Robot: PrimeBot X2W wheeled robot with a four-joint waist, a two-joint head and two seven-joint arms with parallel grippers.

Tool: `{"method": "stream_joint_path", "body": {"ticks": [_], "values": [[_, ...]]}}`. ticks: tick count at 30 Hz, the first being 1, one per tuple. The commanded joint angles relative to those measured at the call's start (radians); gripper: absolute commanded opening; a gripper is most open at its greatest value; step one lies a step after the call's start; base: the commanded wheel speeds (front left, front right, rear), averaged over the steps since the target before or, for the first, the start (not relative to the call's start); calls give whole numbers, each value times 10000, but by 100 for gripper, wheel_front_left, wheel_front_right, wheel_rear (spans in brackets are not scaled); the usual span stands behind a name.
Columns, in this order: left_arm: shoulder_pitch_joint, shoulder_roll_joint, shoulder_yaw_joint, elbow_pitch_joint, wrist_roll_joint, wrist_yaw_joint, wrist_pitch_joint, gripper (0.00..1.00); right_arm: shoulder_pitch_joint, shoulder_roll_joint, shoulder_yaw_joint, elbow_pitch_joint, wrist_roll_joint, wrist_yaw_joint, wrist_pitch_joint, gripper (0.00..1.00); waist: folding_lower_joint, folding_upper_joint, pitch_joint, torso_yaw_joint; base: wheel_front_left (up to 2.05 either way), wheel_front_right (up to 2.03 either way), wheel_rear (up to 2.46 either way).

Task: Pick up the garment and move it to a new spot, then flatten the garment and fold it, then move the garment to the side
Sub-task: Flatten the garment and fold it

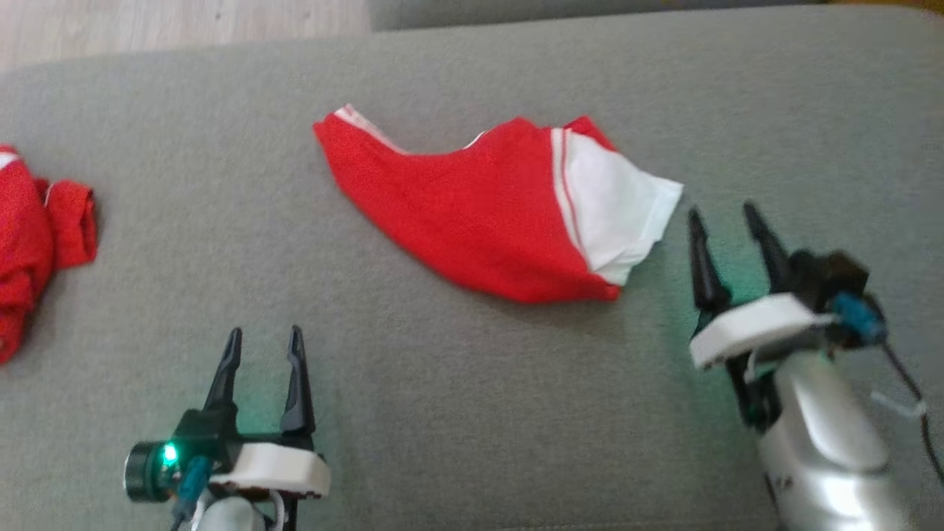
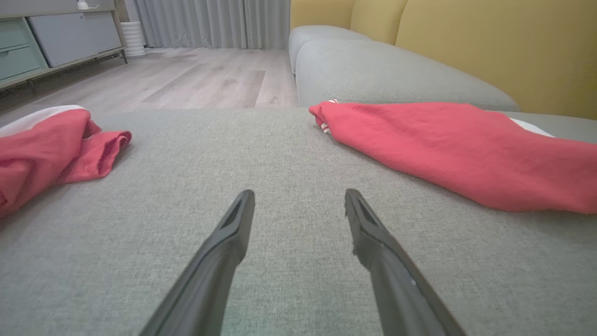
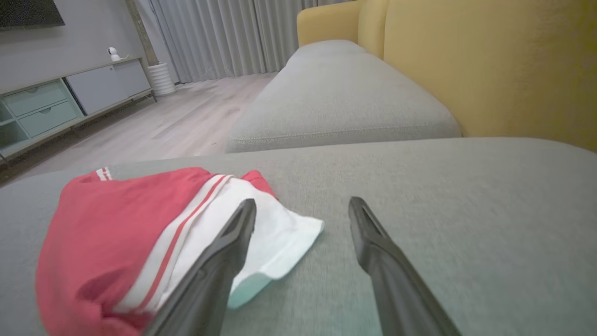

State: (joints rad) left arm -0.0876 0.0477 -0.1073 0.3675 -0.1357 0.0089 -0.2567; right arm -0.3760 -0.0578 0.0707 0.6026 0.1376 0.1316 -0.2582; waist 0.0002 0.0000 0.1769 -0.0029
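So the red and white fabric garment [image 1: 479,214] is lying roughly in the middle of the wide grey fabric sofa seat [image 1: 457,413], a bit toward the far side. It's looking folded over into a rough wedge shape. The red part is taking up the left and middle, and the white end with its thin red stripe is pointing right.

The right gripper [image 1: 722,211] is sitting just to the right of that white end, slightly nearer to me than the tip. Its two long dark fingers are spread wide and nothing is sitting between them. From its own wrist view one finger is overlapping the white cloth, but from above it's looking like it's just beside the cloth, not touching.

The left gripper [image 1: 265,332] is hanging over bare grey fabric at the near left, well apart from the garment. It's also spread wide, with nothing in it, and a small green light is glowing on its wrist.

Over at the far left edge of the seat a second, crumpled red garment [image 1: 37,236] is lying in a heap, well apart from both grippers.

Behind the seat, a yellow fabric backrest [image 3: 489,65] is standing on the right. A pale wooden floor [image 3: 186,116] is running off toward grey curtains [image 3: 224,37] and a low cabinet with pale green drawers [image 3: 60,98].
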Motion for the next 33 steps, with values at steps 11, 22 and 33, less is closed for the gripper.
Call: {"method": "stream_joint_path", "body": {"ticks": [11, 22, 33], "values": [[-807, 27, -544, -56, -222, 61, -51, 100, -2592, -260, -1401, 3101, -1482, -9, -36, 100, -2, 0, 1306, 1308, 0, 0, 0], [-854, 26, -599, 61, -203, 156, -51, 100, -2918, -155, -2030, 4734, -1720, -9, -34, 0, -2, 0, 1169, 1249, 0, 0, 0], [-536, 26, -463, 143, -141, 27, -51, 100, -3000, -723, -3293, 1297, -536, -9, -35, 0, -2, 0, 368, 730, 0, 0, 0]]}}
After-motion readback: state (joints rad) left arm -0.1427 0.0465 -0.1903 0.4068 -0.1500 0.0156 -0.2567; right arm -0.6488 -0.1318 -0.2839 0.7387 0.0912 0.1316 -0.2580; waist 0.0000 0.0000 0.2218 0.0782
